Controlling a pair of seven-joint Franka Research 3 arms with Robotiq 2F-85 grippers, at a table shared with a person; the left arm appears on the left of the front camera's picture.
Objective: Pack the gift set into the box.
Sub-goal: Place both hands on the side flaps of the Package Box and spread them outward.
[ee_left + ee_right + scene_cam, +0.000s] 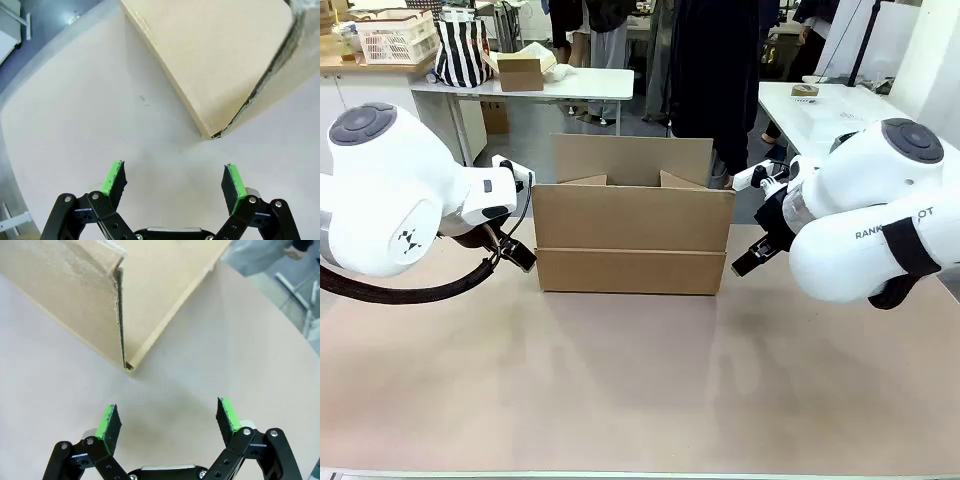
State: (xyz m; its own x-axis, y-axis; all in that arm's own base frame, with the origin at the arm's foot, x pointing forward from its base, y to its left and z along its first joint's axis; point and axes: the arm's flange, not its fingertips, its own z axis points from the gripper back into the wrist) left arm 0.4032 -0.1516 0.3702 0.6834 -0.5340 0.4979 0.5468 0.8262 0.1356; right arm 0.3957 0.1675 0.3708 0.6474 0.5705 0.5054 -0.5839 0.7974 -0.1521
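Left gripper (175, 181) low beside the left end of the box (632, 240), jaws spread, empty, not touching. Box mid-table (640, 400), top flaps open, likely awaiting loading. Right gripper (167, 422) mirrors it, jaws spread, empty, probably flanking to steady the box.

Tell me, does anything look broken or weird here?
A little. The box has ragged, frayed cardboard at one corner in the left wrist view, and scuffed paper along a flap edge in the right wrist view. Nothing is spilled.
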